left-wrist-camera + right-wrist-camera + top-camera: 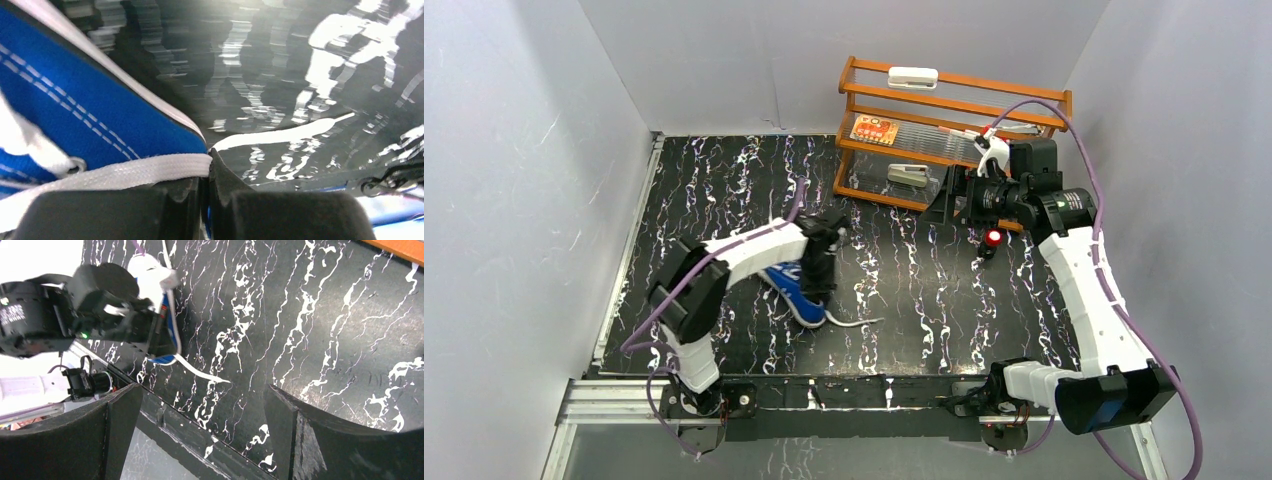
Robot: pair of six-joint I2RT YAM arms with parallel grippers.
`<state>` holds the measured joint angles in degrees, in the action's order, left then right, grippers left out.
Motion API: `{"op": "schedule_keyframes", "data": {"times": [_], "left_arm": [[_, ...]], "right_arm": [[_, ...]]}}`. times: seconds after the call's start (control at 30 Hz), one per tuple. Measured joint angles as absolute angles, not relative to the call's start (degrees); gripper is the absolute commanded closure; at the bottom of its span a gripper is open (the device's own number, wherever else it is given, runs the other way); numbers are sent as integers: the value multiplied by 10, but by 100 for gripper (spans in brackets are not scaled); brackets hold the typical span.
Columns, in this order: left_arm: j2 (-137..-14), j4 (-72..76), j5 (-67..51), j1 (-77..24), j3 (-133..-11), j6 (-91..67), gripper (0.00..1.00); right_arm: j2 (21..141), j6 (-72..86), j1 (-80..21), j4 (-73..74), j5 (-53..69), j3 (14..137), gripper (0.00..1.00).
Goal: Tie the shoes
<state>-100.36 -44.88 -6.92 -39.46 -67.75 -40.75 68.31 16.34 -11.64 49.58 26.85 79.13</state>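
The blue sneaker (790,288) with its white sole lies left of the table's middle, toe towards the front. My left gripper (816,283) is down at the shoe. In the left wrist view the left gripper (207,167) is shut on a flat white lace (125,172) that runs across the blue canvas (75,110). A second lace end (285,134) trails loose over the black table (859,322). My right gripper (954,200) hovers high at the back right, open and holding nothing (200,395). The shoe (167,327) and the loose lace (200,372) show far below it.
A wooden rack (944,110) with small items stands at the back right, close behind the right gripper. A small red object (993,239) sits on the table in front of it. Grey walls close in both sides. The table's front rail (200,435) runs well in front of the right gripper.
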Motion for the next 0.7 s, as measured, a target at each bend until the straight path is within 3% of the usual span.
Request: {"op": "schedule_keyframes", "data": {"times": [0.23, 0.4, 0.57, 0.7], "left_arm": [[-1039, -426, -66, -521, -726, -378, 100], [-967, -408, -66, -524, -641, -391, 69], [-912, -429, -62, -521, -609, -405, 28], [-897, -451, -59, -521, -631, -412, 10]], "right_arm": [[678, 153, -116, 495, 287, 758, 2], [680, 131, -120, 495, 310, 723, 1], [712, 116, -149, 493, 322, 693, 1], [752, 123, -182, 474, 328, 661, 1]]}}
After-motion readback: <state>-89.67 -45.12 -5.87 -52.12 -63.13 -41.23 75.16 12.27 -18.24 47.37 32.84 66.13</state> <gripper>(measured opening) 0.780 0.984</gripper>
